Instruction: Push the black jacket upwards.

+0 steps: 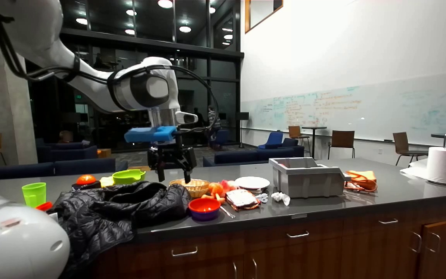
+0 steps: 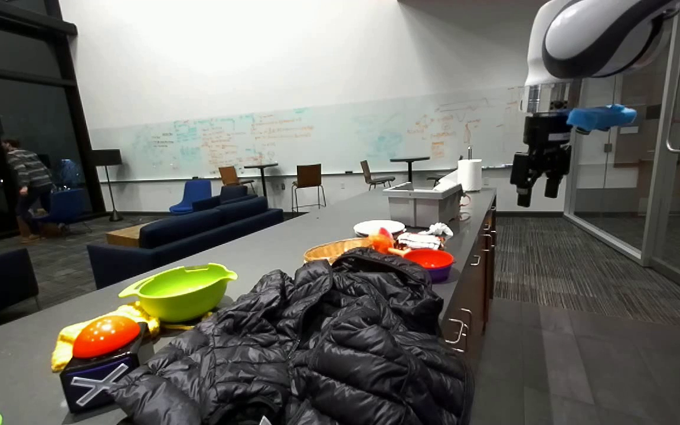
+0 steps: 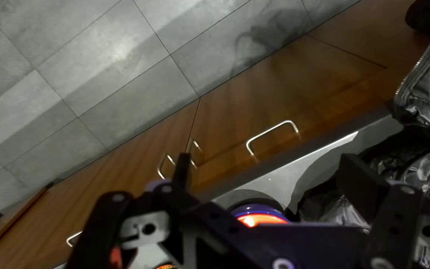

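Black jacket, bearing: in an exterior view the black jacket (image 1: 110, 209) lies lower than the gripper (image 1: 174, 179) and mostly to picture left of it, on the counter (image 1: 393, 193).
Black jacket, long axis: roughly along the counter; the picture-left part hangs over the front edge, partly hidden by the white arm body (image 1: 18, 232).
Red-and-purple bowl: stands at the jacket's picture-right end (image 1: 203, 209); contact with the cloth unclear.
Gripper, grip: fingertips spread, nothing held.
Counter's front edge: in an exterior view the jacket fills the near stretch, close to the green bowl (image 2: 183, 292); the gripper hangs well above, seen past the edge, on the floor (image 2: 564, 366) side.
Gripper to cloth: apart; no contact shown.
Wrist view, jacket: at the right border, partly behind one of the fingers (image 3: 360, 186), not centred in the gap.
Wrist view, gap: wide; the red-and-purple bowl shows through it, no cloth between the fingers.
Nearer arm: single arm fitted; no choice arises.
Coming move, judged: approach stage, push not yet begun; the gripper likely needs to go down and sideways to the jacket, then push the part lying on the counter, reached from above.
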`<state>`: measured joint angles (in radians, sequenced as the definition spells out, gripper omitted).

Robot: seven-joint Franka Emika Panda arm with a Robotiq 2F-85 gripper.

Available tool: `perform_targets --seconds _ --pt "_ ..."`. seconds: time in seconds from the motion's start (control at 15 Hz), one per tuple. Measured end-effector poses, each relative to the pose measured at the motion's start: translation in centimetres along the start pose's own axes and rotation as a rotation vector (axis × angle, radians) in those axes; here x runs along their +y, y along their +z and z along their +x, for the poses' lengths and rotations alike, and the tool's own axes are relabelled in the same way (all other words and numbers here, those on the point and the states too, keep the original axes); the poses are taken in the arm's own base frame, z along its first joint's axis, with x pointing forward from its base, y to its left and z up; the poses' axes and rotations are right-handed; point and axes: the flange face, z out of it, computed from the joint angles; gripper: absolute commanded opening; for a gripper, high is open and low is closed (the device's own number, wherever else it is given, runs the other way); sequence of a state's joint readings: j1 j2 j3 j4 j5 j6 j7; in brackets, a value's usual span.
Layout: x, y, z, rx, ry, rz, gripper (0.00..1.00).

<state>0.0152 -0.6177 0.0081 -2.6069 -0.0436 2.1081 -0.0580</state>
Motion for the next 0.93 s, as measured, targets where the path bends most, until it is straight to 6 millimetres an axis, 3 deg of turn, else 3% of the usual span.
perform_targets --seconds 0.4,0.93 --pt "-1.9 4.7 -4.2 -0.022 0.014 0.119 1.00" --pt "-2.3 7.1 -4.3 -0.076 0.091 0.427 1.00"
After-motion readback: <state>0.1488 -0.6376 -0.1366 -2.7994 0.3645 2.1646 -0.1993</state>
